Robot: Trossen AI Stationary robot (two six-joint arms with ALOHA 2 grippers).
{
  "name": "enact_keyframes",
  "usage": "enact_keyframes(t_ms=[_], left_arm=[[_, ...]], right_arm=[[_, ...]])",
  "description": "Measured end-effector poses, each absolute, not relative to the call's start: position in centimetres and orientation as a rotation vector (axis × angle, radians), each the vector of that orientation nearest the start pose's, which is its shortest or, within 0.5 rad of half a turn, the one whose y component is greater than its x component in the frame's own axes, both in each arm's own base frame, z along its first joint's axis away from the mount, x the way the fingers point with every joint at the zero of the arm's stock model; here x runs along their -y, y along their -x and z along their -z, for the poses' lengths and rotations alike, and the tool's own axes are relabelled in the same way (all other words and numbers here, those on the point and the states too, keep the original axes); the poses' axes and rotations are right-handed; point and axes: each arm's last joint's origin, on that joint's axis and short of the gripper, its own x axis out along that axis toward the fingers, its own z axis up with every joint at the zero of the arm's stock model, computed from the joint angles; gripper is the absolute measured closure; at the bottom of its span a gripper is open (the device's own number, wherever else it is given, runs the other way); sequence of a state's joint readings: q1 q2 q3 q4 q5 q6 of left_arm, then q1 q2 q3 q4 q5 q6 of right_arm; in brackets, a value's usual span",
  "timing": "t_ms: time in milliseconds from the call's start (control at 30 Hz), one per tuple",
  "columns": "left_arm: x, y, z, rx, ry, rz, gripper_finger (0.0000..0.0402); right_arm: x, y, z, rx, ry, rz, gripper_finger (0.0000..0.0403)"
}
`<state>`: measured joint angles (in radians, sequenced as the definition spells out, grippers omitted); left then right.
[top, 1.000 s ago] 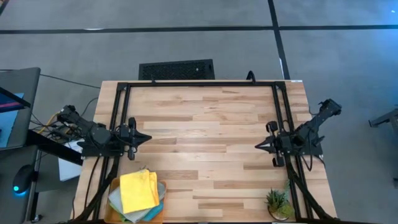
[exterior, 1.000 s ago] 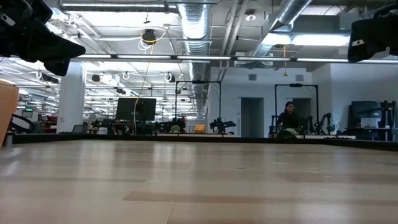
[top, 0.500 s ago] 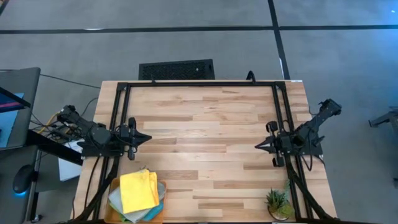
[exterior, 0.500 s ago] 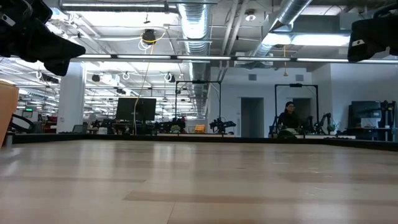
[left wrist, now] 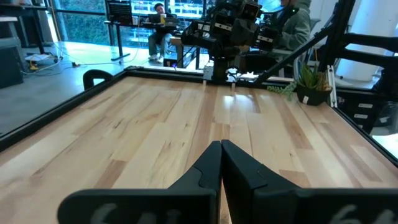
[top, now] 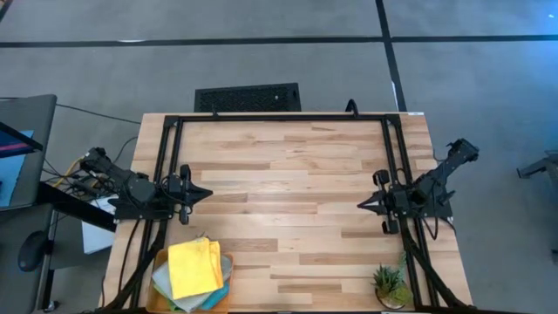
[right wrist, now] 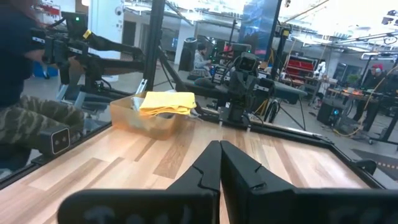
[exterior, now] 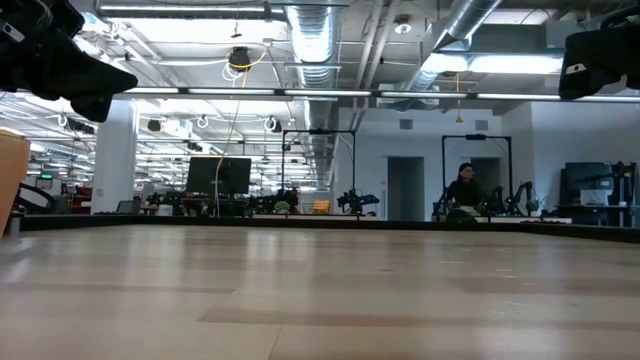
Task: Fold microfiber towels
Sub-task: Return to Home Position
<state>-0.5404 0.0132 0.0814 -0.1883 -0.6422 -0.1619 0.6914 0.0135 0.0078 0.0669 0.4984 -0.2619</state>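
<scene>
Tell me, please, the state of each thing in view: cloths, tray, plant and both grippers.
Yellow microfiber towel: folded, on top of the pile.
Light grey towel: beneath it, edge showing.
Teal blue towel: beneath it, edge showing.
Flat orange rectangular tray: holds the pile.
Small green potted plant: upright.
Left gripper: shut, empty, at the table's left side.
Right gripper: shut, empty, at the table's right side.

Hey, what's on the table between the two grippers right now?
Nothing: in the high view, only bare table lies between the left gripper and right gripper.
</scene>
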Motion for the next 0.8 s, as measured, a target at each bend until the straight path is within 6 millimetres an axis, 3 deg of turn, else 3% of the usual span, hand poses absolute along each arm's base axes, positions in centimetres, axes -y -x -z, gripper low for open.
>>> enact_keyframes(t_ms=[800], left_arm=[[2.97, -8.32, -17.25, -0.091, 0.095, -0.11, 0.0401]], right_arm=[[-4.95, -8.15, -17.14, 0.076, 0.227, -0.185, 0.037]])
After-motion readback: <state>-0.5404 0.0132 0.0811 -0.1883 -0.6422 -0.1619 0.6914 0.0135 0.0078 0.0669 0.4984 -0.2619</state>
